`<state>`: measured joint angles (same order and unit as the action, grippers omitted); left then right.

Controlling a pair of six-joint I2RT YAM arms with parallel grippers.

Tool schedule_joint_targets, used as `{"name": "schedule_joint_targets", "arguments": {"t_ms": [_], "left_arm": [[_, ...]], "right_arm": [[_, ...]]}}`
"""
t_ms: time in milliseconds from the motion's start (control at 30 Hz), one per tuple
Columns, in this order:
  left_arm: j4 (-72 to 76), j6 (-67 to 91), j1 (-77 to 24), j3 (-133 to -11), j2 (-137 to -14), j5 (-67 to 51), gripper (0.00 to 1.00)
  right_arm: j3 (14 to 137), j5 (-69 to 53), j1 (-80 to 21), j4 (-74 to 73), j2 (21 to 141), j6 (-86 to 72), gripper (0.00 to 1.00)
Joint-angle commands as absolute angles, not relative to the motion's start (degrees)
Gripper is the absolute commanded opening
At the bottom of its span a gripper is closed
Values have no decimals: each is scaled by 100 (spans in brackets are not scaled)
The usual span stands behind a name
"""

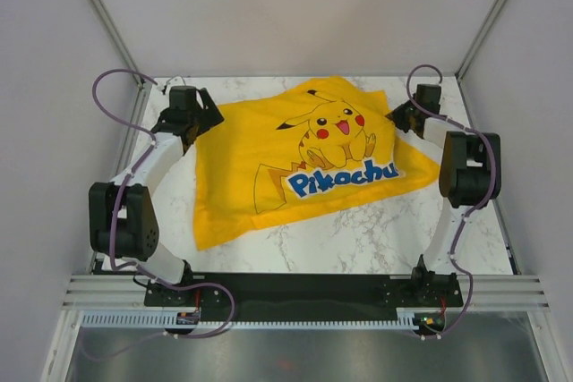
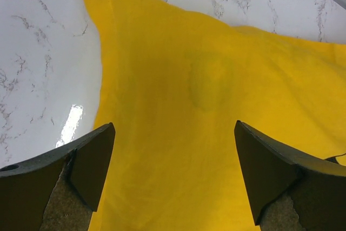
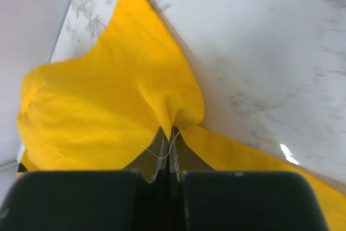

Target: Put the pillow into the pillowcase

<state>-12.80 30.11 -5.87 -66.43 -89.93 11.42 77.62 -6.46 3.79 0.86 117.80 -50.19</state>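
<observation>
The yellow pillowcase (image 1: 304,158) with the Pikachu print and blue lettering lies spread over the marble table, bulging in the middle. The pillow is hidden; no white cushion shows in any view. My left gripper (image 1: 208,115) is open at the case's far left corner, its jaws wide apart well above the yellow cloth (image 2: 178,133). My right gripper (image 1: 400,116) is shut on a pinched fold of the pillowcase (image 3: 108,106) at its far right edge, with a loose thread at the fingertips.
The marble table (image 1: 358,234) is enclosed by white walls at the back and both sides. A black rail (image 1: 304,291) with the arm bases runs along the near edge. Bare marble shows beside the cloth in both wrist views.
</observation>
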Motion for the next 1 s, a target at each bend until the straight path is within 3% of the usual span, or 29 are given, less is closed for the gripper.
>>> {"name": "schedule_joint_targets", "arguments": {"t_ms": [0, 100, 133, 167, 200, 233, 300, 467, 600, 800, 967], "left_arm": [[-994, 2927, -580, -6636, -9123, 1081, 98], [-923, 2944, -580, -6636, -9167, 958, 98], [-923, 2953, -580, -6644, -9176, 923, 98], [-914, 2944, -580, -6653, -9193, 879, 98], [-923, 2927, -580, -6653, -9211, 853, 98], [-914, 2901, -580, -6645, -9211, 835, 98], [-932, 2883, -580, -6601, -9159, 835, 98], [-949, 2751, -580, -6425, -8816, 896, 98], [-941, 2768, -580, -6154, -8228, 660, 98], [-835, 2927, -668, -5407, -6340, -148, 100], [-1010, 2927, -721, -5045, -4547, -553, 100]], "right_arm": [[7217, -202, 982, 632, 11128, -5317, 0], [6760, -44, 1256, 746, 10750, -5388, 0], [6707, -44, 1283, 764, 10679, -5344, 5], [6810, -44, 1283, 739, 10705, -5170, 17], [6959, -70, 1275, 416, 10757, -5081, 37], [7222, -79, 1266, 248, 10854, -5037, 72], [7303, -44, 1231, 106, 10767, -4914, 87], [7444, 702, 1143, -456, 10223, -4430, 88], [7340, 529, 1134, -615, 9416, -3817, 87], [6593, -482, 1134, -606, 7582, -3104, 88], [6188, -369, 1125, -773, 5918, -2804, 88]]}}
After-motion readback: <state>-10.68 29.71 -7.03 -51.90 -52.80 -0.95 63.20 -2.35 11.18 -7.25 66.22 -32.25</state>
